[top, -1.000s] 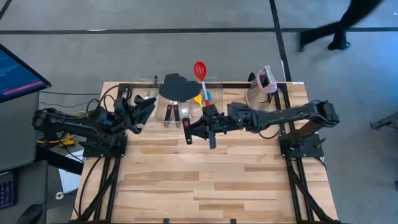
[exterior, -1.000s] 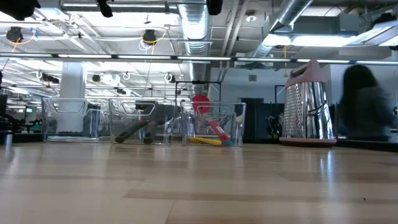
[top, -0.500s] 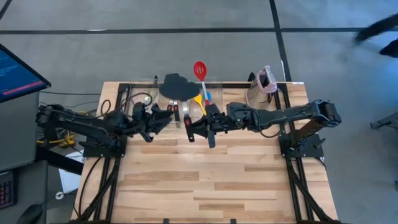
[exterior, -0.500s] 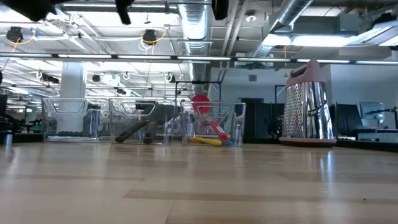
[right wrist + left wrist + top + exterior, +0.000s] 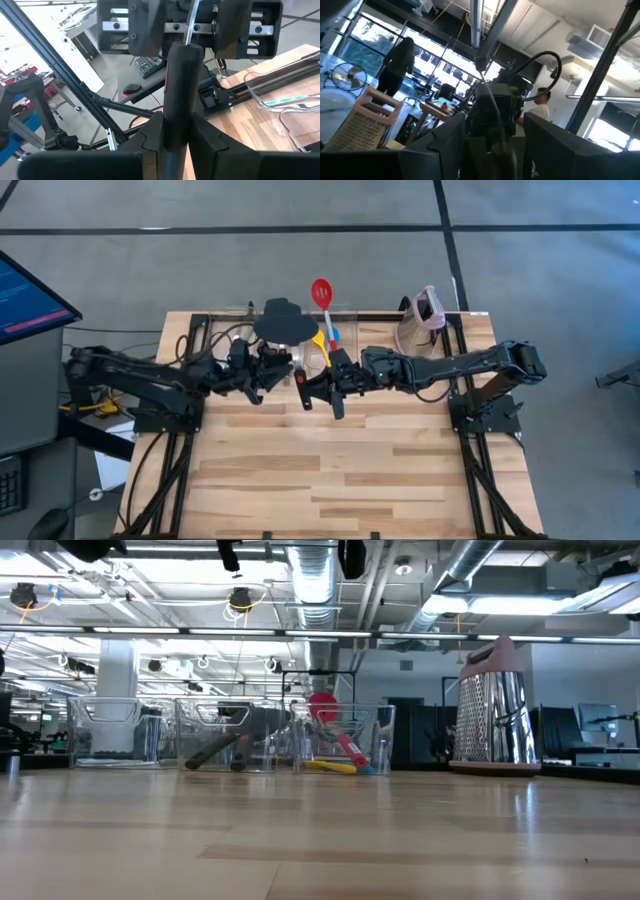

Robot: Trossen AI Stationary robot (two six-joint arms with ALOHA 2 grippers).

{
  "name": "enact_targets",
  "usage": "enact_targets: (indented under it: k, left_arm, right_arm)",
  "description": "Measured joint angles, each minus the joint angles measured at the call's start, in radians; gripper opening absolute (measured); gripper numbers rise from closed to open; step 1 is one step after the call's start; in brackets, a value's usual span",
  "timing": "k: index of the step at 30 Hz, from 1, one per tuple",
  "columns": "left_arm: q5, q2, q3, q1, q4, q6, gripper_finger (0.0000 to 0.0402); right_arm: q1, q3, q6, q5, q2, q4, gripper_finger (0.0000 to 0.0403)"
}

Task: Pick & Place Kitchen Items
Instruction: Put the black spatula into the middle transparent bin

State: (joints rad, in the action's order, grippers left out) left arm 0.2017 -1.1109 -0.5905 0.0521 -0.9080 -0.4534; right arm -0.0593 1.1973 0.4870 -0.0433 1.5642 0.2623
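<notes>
At the far left of the high view a monitor point(image 5: 30, 295) stands off the wooden counter point(image 5: 330, 470). The left arm reaches rightward along the counter's back part, its left gripper point(image 5: 268, 370) near the middle clear bin point(image 5: 235, 735); its jaws are part open. In the low view 3 clear bins stand in a row at the counter's back: the left bin point(image 5: 105, 730), the middle one holding dark spatula handles point(image 5: 215, 752) lying tilted, and the right bin point(image 5: 350, 735) with the red slotted spoon point(image 5: 321, 292) leaning up out of it and the yellow spoon point(image 5: 325, 767) and blue spoon point(image 5: 362, 768) lying low inside. The dark spatula heads point(image 5: 280, 320) stick out beyond the middle bin in the high view. Just right of the left gripper, the right gripper point(image 5: 318, 388) has its jaws closed on a spatula's black-red handle point(image 5: 182, 95), held up off the counter. Farther right stands a box grater point(image 5: 495, 710) with a pink top.
</notes>
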Motion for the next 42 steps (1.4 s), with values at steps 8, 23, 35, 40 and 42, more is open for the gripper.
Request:
enact_targets:
  k: [8,23,35,40,42]
  left_arm:
    - [-0.013,-0.093,-0.075,-0.003,0.003,0.0,0.0191]
    - [-0.014,-0.102,-0.088,-0.009,0.001,0.001,0.0021]
    - [-0.019,-0.101,-0.088,-0.021,-0.002,0.025,0.0002]
    - [-0.064,-0.093,-0.088,-0.046,0.012,0.031,0.0]
    - [-0.072,-0.09,-0.087,-0.056,0.004,0.03,0.0]
  right_arm:
    - [0.001,0.0,0.0,0.0,0.0,-0.005,0.0055]
    - [0.001,0.0,-0.019,0.021,0.001,-0.005,0.0055]
    - [0.001,0.0,-0.019,0.02,0.001,0.004,0.0062]
    - [0.003,0.0,0.052,0.02,-0.002,0.013,0.0169]
    - [0.013,0.001,0.08,0.002,-0.012,0.013,0.0216]
